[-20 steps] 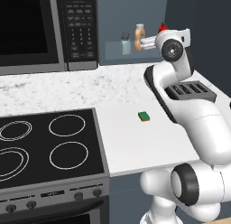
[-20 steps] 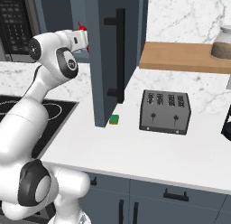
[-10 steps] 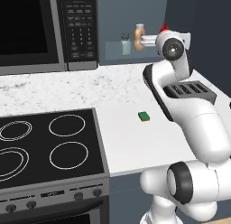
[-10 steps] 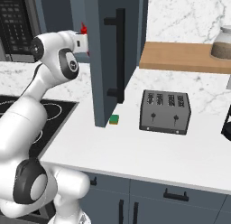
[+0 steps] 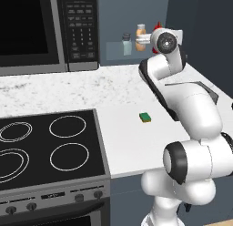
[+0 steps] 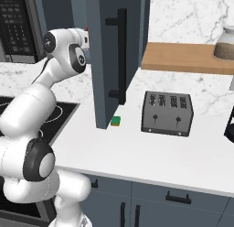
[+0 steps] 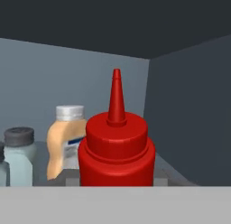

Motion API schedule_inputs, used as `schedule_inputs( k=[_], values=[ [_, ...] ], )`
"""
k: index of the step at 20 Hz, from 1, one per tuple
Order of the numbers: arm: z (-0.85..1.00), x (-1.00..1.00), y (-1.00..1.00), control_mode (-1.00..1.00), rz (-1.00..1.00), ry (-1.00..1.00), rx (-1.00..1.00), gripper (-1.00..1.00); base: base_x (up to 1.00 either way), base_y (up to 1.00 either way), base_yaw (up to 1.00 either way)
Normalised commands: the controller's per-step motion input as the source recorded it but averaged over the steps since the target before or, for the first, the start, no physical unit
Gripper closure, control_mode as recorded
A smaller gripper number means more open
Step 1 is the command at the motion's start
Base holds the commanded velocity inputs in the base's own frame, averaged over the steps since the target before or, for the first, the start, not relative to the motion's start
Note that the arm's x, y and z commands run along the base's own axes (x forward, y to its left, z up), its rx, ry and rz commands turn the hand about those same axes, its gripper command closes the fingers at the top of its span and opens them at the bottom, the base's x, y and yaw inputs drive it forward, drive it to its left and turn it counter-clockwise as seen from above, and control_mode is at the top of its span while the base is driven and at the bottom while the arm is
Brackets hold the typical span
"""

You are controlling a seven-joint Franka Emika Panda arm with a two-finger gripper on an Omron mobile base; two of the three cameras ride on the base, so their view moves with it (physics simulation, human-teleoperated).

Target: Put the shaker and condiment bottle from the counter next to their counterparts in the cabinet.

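Note:
The red condiment bottle (image 7: 116,146) with its tapered nozzle stands upright in my gripper (image 7: 116,179), which is shut on it inside the cabinet (image 7: 189,105) niche. Behind it to the left stands the orange-tan bottle (image 7: 63,142) with a pale cap. Further left is a pale shaker (image 7: 19,156) with a grey cap, and a sliver of another like it shows at the frame's edge. From the left base, the red nozzle tip (image 5: 158,25) peeks out beside the arm's wrist, right of the tan bottle (image 5: 141,37) and a shaker (image 5: 126,43).
A black microwave (image 5: 41,29) hangs left of the niche, above the marble counter (image 5: 91,88) and a black stove (image 5: 45,147). A green sponge (image 5: 145,116) lies on the counter. The open cabinet door (image 6: 103,61), a toaster (image 6: 167,112) and a wooden shelf (image 6: 183,56) lie to the right.
My hand has carried the red bottle a little deeper into the niche, closer to the tan bottle. The grip has stayed shut.

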Motion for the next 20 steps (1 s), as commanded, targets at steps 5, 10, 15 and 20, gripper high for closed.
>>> schedule_inputs(
  k=[5, 10, 15, 20],
  values=[
    [-0.28, 0.04, 0.00, -1.00, 0.00, 0.00, 0.09, 1.00, 0.00, 0.00, 0.00],
    [0.00, 0.02, 0.00, -1.00, 0.00, 0.00, 0.02, 1.00, 0.00, 0.00, 0.00],
    [-0.01, 0.38, 0.00, -1.00, 0.00, 0.00, 0.07, 1.00, 0.00, 0.00, 0.00],
    [-0.19, 0.43, 0.00, -1.00, 0.00, 0.00, 0.09, 1.00, 0.00, 0.00, 0.00]
  ],
)
